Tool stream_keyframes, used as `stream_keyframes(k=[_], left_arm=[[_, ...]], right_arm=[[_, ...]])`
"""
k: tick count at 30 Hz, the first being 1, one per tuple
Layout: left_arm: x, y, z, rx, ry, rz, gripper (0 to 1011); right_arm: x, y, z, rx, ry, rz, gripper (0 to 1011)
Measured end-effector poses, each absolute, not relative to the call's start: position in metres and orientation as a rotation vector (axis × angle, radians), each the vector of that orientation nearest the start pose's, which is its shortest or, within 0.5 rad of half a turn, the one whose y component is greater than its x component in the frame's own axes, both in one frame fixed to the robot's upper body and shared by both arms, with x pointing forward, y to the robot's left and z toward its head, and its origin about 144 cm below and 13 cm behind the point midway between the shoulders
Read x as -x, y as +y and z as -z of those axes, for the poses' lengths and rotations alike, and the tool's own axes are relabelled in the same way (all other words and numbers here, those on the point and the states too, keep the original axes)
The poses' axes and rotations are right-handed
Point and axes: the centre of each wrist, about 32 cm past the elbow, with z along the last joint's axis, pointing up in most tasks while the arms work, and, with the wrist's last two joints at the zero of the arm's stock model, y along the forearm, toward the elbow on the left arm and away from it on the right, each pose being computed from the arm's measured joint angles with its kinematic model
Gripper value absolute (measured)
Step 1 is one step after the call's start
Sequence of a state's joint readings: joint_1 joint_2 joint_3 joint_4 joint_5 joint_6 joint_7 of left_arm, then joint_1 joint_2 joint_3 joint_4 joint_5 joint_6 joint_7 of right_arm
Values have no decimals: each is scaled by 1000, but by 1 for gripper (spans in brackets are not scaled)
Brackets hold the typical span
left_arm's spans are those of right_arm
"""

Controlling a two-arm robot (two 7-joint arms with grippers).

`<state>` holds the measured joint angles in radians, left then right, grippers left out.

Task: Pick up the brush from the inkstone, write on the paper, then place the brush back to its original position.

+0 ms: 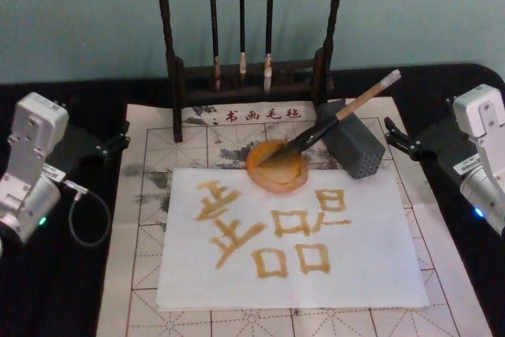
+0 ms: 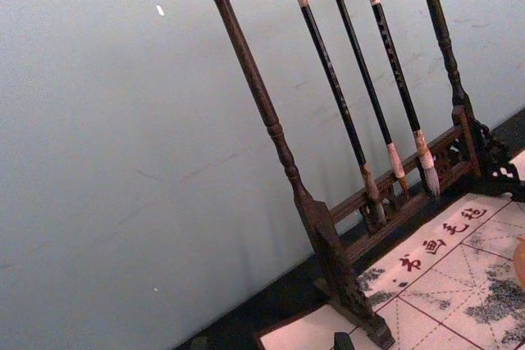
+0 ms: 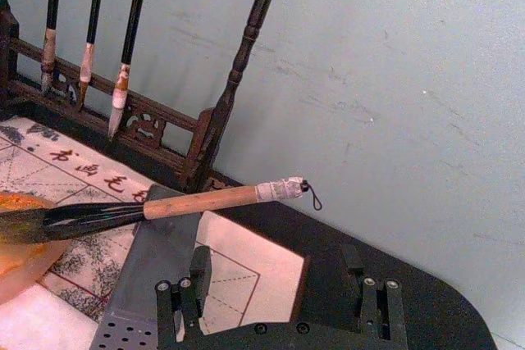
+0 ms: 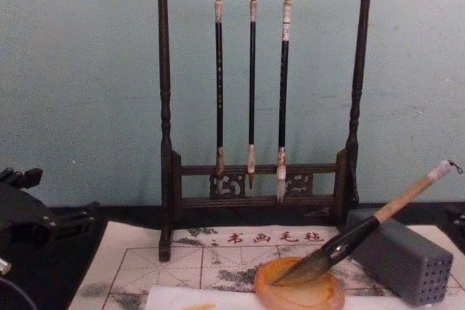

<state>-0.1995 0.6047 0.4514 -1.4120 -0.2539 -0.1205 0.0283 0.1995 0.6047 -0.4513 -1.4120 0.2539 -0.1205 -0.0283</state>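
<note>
So the brush (image 1: 331, 125) is parked with its tip in the orange dish (image 1: 272, 188) and its handle propped on the grey block (image 1: 357, 154), just past the top edge of the paper (image 1: 371, 274), which is covered in amber strokes. The right claw (image 1: 391, 136) is held spread, off to the side. The left claw (image 1: 123, 135) is spread too, idle. If a pickup's next, the tan handle should probably be pinched above the block and lifted along its tilt so the dish isn't dragged.

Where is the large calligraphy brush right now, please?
In the head view the brush lies right of centre, bristles in the orange inkstone at the far edge of the paper, handle propped on the grey block.
</note>
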Motion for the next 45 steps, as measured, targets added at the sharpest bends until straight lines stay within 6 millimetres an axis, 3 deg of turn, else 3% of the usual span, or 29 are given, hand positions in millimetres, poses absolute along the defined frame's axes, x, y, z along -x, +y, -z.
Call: stream_keyframes(k=[29, 45], left_arm=[[-489, 310, -1140, -304, -285, -1248, 1001], [-489, 310, -1140, -304, -285, -1248, 1001]], right_arm=[[-486, -312, -1142, 277, -251, 1246, 1000], [-493, -317, -1161, 40, 241, 1188, 1000]])
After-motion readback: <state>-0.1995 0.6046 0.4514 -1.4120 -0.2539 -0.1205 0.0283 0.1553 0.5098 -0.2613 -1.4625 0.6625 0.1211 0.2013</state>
